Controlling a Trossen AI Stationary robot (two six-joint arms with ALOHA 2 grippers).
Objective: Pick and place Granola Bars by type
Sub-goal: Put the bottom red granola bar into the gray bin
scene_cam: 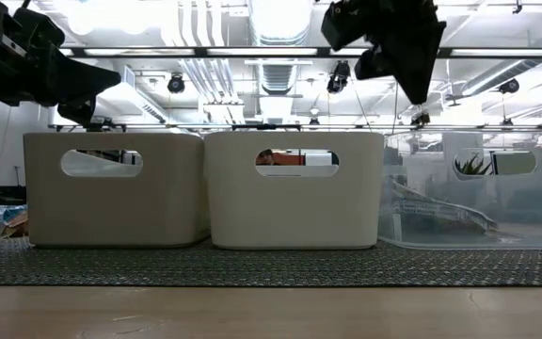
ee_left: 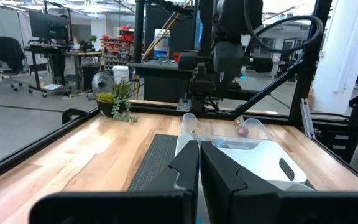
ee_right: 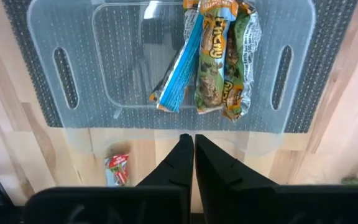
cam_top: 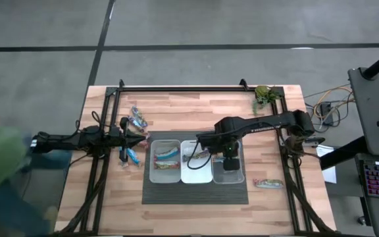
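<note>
Overhead, the right gripper [cam_top: 229,160] hangs above the clear bin [cam_top: 229,179], the rightmost of three bins on the dark ribbed mat [cam_top: 196,195]; its jaws are pressed together with nothing between them. Its own wrist camera looks straight down past the closed fingertips [ee_right: 180,155] into that clear bin [ee_right: 67,37], showing what the top view cannot: three granola bars [ee_right: 219,56], one with a blue wrapper, one orange-and-brown and one green-and-brown, bunched together on the bin floor. Beside the mat, a red-marked bar [ee_right: 118,169] lies on the bare wood, also seen from above [cam_top: 268,184] past the clear bin.

At table height, the clear bin [scene_cam: 534,202] shows wrappers through its wall, while the two white bins [scene_cam: 294,188] hide their contents. From above, bars lie in the left white bin [cam_top: 166,156].

The right arm reaches across from the table's side, elbow bent, wrist pointing down. The left gripper [cam_top: 137,140], jaws shut and empty, is stretched level beside the white bins, among loose bars [cam_top: 137,118] on the wood.
</note>
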